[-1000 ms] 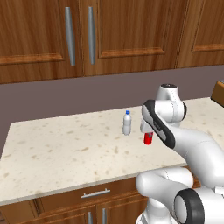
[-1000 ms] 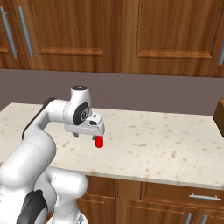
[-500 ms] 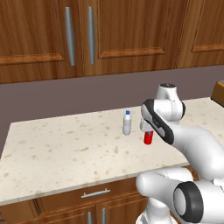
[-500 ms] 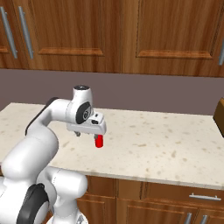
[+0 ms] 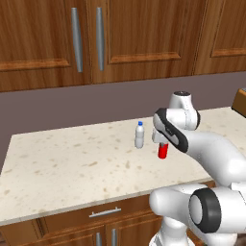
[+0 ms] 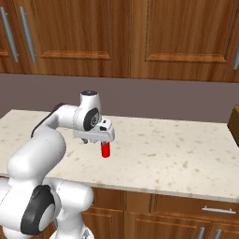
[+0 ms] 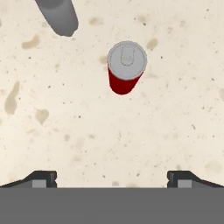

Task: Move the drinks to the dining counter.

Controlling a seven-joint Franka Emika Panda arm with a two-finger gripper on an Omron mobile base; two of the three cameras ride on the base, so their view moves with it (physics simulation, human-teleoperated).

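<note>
A short red can [image 5: 163, 151] [image 6: 106, 149] stands upright on a pale speckled stone counter [image 5: 62, 168] with wooden drawers below. A small clear water bottle with a blue cap [image 5: 139, 135] stands just left of it. My gripper [image 6: 103, 140] hangs right above the can, open and holding nothing. In the hand view the can's silver top [image 7: 127, 60] lies ahead of my gripper [image 7: 112, 179], above centre, with the two fingertips [image 7: 43, 177] spread wide at the bottom. The dining counter is out of view.
Dark wooden wall cabinets [image 5: 96, 38] hang above a grey-brown backsplash behind the counter. A brown object [image 6: 233, 125] sits at the counter's right end. A grey rounded shape [image 7: 57, 15] shows at the top left of the hand view.
The hand has shifted a little forward, towards the spot over the red can. The can and the bottle have not moved, and the jaws stay open.
</note>
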